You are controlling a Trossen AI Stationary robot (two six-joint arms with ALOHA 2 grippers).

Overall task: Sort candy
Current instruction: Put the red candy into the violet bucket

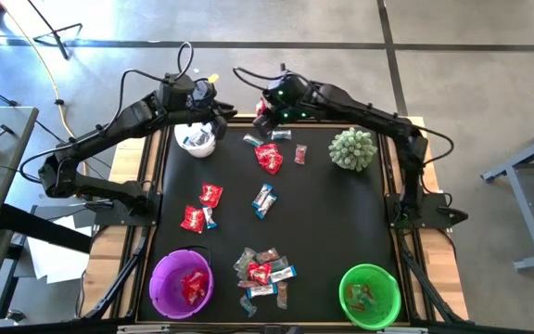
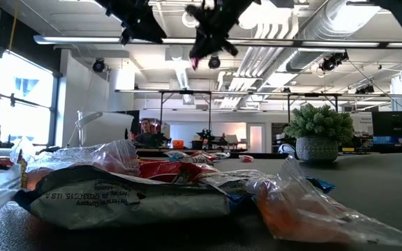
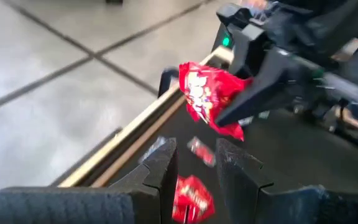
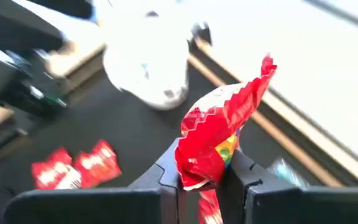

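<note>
Black mat on the table, wooden strips along both sides. Open room in the mat's middle-right, between the spiky green plant and the green bowl. Far edge crowded: both arms meet there, above a white bowl and a few loose sweets.

Right gripper raised over the far edge, fingers closed on a red packet, crinkled top standing free above the pads. Left gripper close by over the white bowl, fingers set a little apart, holding nothing.

Candy elsewhere: red packets under the right gripper, two more red ones at centre-left, a blue-and-white bar mid-mat, a mixed pile at the near edge between the purple bowl and the green one. Red packets inside the purple bowl.

In the left wrist view: the held packet hanging clear of the mat, pinched from one side, more red candy lying below. Only in the low view: near-edge wrappers filling the foreground, the plant in a grey pot, and beyond it an open hall with ceiling ducts, a person seated far off. Grey concrete floor around the table.
</note>
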